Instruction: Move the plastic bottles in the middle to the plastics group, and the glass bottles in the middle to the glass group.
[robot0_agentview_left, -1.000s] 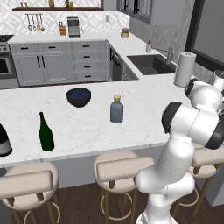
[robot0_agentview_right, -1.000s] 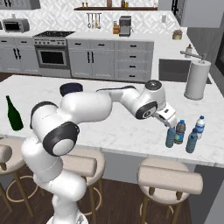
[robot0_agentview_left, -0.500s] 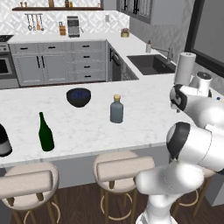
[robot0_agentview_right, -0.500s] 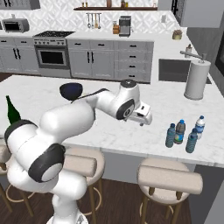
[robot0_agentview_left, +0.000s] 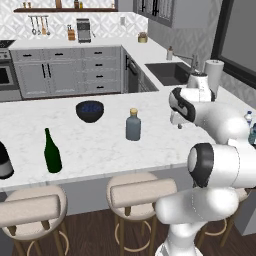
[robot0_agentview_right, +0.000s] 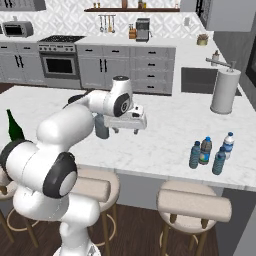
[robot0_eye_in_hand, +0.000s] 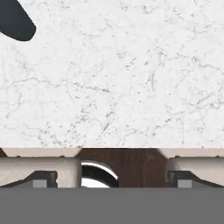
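one empty, spread claw (robot0_agentview_right: 126, 127) points down over marble counter (robot0_agentview_right: 165, 145) beside grey bottle (robot0_agentview_left: 133, 125).

Our white arm rises from the base, bends at its dark-jointed elbow and reaches forward over the counter (robot0_agentview_right: 165, 130). In the right base view the forearm runs level, left to right, ending in the gripper (robot0_agentview_right: 126, 129), which points straight down with its jaws spread wide and nothing between them. The fingertips (robot0_eye_in_hand: 41, 178) stand far apart in the hand view, clear of the marble below. In the left base view we see the gripper (robot0_agentview_left: 176, 123) beneath the wrist.
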